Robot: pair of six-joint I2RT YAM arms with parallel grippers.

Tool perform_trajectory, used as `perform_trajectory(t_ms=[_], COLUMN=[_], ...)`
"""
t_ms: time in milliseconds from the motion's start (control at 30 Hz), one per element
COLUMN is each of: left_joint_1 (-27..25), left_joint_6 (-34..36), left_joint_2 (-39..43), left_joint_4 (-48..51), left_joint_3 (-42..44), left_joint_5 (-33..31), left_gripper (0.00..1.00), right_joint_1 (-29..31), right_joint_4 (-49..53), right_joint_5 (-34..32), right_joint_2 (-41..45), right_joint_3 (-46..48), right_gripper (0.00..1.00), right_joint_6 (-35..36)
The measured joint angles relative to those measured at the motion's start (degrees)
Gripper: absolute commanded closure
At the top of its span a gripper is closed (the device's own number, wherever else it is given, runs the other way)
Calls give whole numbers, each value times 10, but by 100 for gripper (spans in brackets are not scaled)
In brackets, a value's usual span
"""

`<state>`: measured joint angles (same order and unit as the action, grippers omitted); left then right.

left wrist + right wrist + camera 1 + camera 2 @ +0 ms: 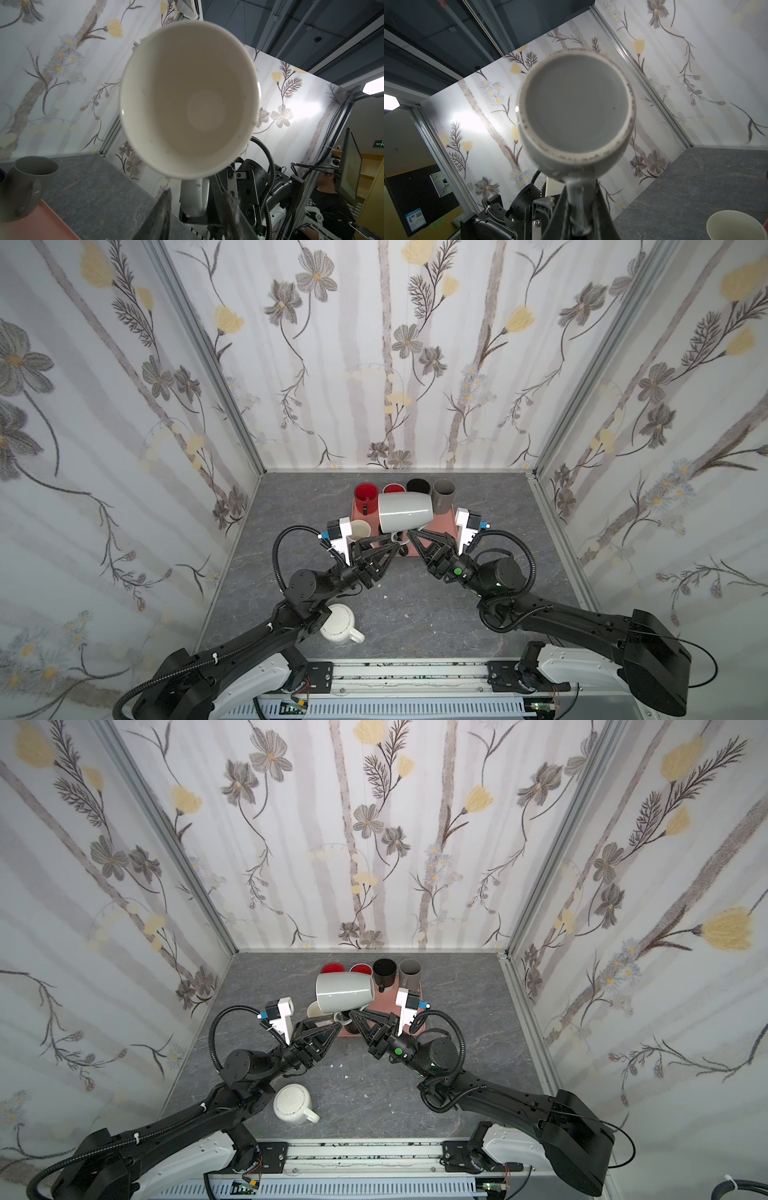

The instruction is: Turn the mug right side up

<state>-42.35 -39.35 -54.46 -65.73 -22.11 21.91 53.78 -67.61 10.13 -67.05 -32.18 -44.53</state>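
The grey-white mug (405, 512) is hanging in the air on its side above the pink tray (441, 526), touching nothing beneath it. In both top views its mouth is facing the left arm and its base the right arm, with the handle pointing down towards the near edge of the worktop (415, 614). The right claw (409, 535) is clamping that handle. Its wrist view is showing the two fingers pressed against the handle's sides, with the mug's (576, 113) round base filling the middle of the picture. The left claw (398, 545) is reaching in from the opposite side. Its jaws are standing partly apart, straddling the same handle, and its wrist view is looking straight into the mug's (189, 99) pale, empty inside. Whether those fingers (164, 209) are touching the handle I cannot tell.

The tray is sitting near the middle of the worktop's far edge. Along its far side two red mugs (366, 492) (393, 488), a black mug (418, 486) and a grey mug (444, 493) are standing upright. A cream cup (359, 529) is standing open side up at the tray's left edge. A white mug (338, 622) is resting upside down near the worktop's near edge, under the left arm.
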Motion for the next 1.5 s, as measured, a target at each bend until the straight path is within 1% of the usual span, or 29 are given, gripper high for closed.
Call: perform_trajectory(t_ms=[133,233,333,467,667,700,767,833,867,900,933,1033,1067,1167,1267,1333,1500], left_joint_1=[0,0,1,1,1,1,1,1,1,1,1,-2,-2,-3,-16,-37,-97], left_joint_6=[0,0,-1,-4,-11,-17,-18,-17,-16,-15,-14,-7,0,9,30,50,85], left_joint_2=[5,5,2,-3,-10,-10,-10,-9,-7,-5,-3,2,6,17,24,21,-26], left_joint_4=[0,0,0,-1,-1,-2,-5,-4,0,6,18,61,82,156,243,316,486], left_joint_3=[-1,-6,-7,-7,-7,-8,-8,-12,-14,-18,-24,-40,-46,-67,-98,-131,-219], left_joint_5=[-4,-4,-4,-5,-8,-11,-13,-11,-11,-11,-9,-4,-2,-21,-51,-79,-174], left_gripper=[63,65,70,74,86,89,100,100,100,100,100,100,100,100,100,100,100], right_joint_1=[2,5,7,10,18,18,19,20,20,21,21,21,21,21,20,20,17], right_joint_4=[-5,-7,-10,-24,-47,-49,-53,-59,-61,-64,-64,-56,-49,-20,40,96,263], right_joint_5=[0,0,0,-2,-11,-10,-11,-13,-15,-15,-16,-28,-32,-59,-106,-140,-246], right_joint_2=[-2,-10,-18,-28,-47,-50,-53,-55,-55,-54,-53,-35,-23,26,89,131,228], right_joint_3=[0,0,0,0,-3,-4,-6,-7,-7,-7,-6,7,14,39,63,69,71], right_gripper=[100,100,100,100,100,100,100,100,99,95,89,63,58,48,47,47,48], right_joint_6=[-1,-4,-6,-10,-15,-15,-19,-27,-29,-29,-29,-26,-19,6,27,43,74])
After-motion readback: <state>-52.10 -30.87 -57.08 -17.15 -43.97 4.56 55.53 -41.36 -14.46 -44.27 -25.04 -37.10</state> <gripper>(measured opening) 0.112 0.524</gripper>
